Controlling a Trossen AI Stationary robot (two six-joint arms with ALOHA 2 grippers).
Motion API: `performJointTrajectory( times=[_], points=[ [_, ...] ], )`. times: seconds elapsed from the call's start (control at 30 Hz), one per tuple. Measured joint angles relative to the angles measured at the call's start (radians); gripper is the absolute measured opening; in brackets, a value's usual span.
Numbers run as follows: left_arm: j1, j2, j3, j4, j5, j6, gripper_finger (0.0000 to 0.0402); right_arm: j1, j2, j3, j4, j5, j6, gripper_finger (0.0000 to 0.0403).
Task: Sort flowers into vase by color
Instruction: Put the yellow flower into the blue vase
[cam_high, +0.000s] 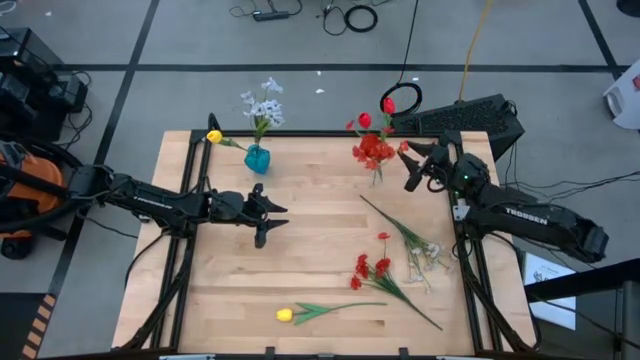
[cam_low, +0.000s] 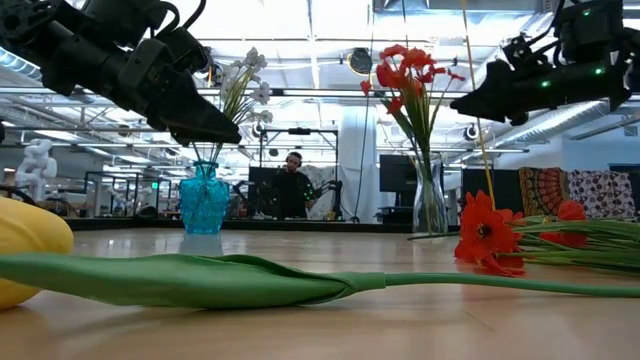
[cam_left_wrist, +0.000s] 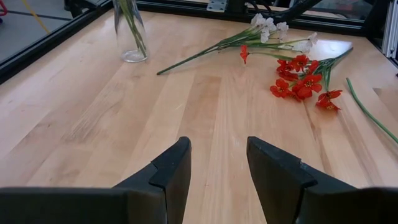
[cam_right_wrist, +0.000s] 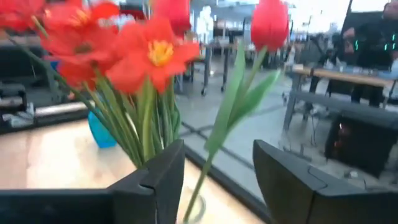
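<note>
Clearly "TROSSEN" on right arm (cam_high: 527, 214) — tool (cam_high: 409, 166) by red flowers (cam_high: 372, 150).

High view is looking straight down from above, taking in the whole table (cam_high: 300, 250) and both arms. Low view is sitting at table-top height, facing level across the wood into the room, very close to a yellow tulip (cam_low: 30, 240) lying in the foreground. Left wrist view is looking forward and down over the tabletop toward the loose flowers (cam_left_wrist: 298, 78). Right wrist view is pointing close at the red bouquet (cam_right_wrist: 124, 62). High, low and both wrist views are sharing the clear vase (cam_high: 377, 172).
</note>
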Motion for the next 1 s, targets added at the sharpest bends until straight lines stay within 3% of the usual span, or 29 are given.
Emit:
performJointTrajectory(
  times=[0.2,0.5,0.67,0.87,1.0],
  points=[
    [0.0,0.0,0.0,0.0,0.0,0.0,0.0162,0.001,-0.062,0.129,-0.376,0.038,0.074,0.0138],
    [0.0,0.0,0.0,0.0,-0.004,0.0,0.0162,0.022,-0.05,0.424,-1.09,0.101,0.218,0.0011],
    [-0.003,0.0,0.0,0.005,-0.039,-0.022,0.0162,0.076,-0.046,0.442,-1.181,0.092,0.334,0.0007],
    [-0.088,0.018,0.009,-0.007,-0.184,-0.078,0.0162,0.136,-0.015,0.442,-1.411,0.102,0.492,0.0001],
    [-0.164,0.092,0.089,-0.076,-0.282,-0.082,0.0162,0.166,-0.005,0.442,-1.486,0.104,0.54,0.0001]
  ],
)
